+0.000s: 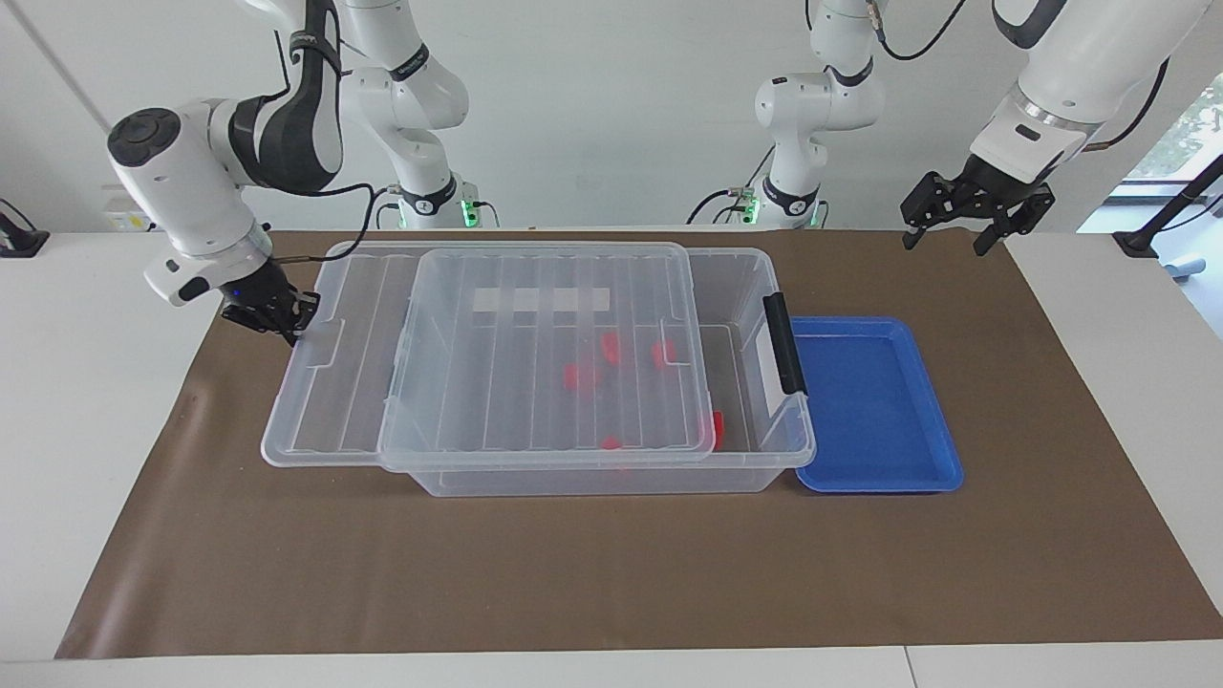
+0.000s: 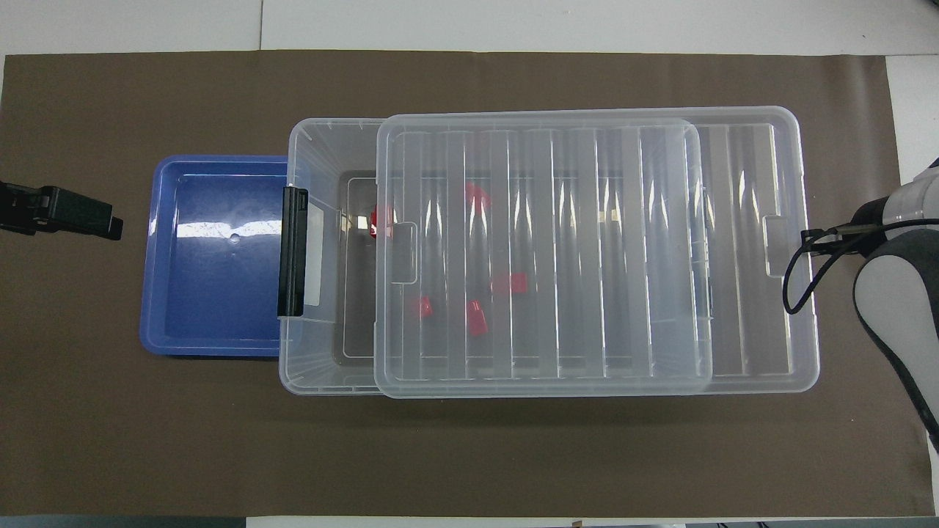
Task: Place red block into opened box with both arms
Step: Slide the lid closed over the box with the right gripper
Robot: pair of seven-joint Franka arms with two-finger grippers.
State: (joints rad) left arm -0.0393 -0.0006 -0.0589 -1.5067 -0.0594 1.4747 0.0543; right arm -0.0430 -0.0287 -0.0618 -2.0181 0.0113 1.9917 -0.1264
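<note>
The clear box point(image 1: 611, 480) stands mid-table with its ribbed lid point(image 1: 535, 344) lying over most of it; only a strip by the black latch point(image 1: 783, 344) is uncovered. Several red blocks lie inside, one point(image 1: 712, 427) at the lid's edge, the others point(image 1: 580, 376) dimly visible through the lid. From overhead, the lid point(image 2: 587, 257) overhangs the box's end toward the right arm. My right gripper point(image 1: 277, 320) is shut, its tip against that overhanging end. My left gripper point(image 1: 965, 215) hangs open and empty above the mat, off the blue tray's corner.
A shallow blue tray point(image 1: 874, 406) with nothing in it touches the box's latch end. Everything rests on a brown mat point(image 1: 611, 573) on the white table. In the overhead view the left gripper point(image 2: 110, 220) sits just off the tray point(image 2: 213, 293).
</note>
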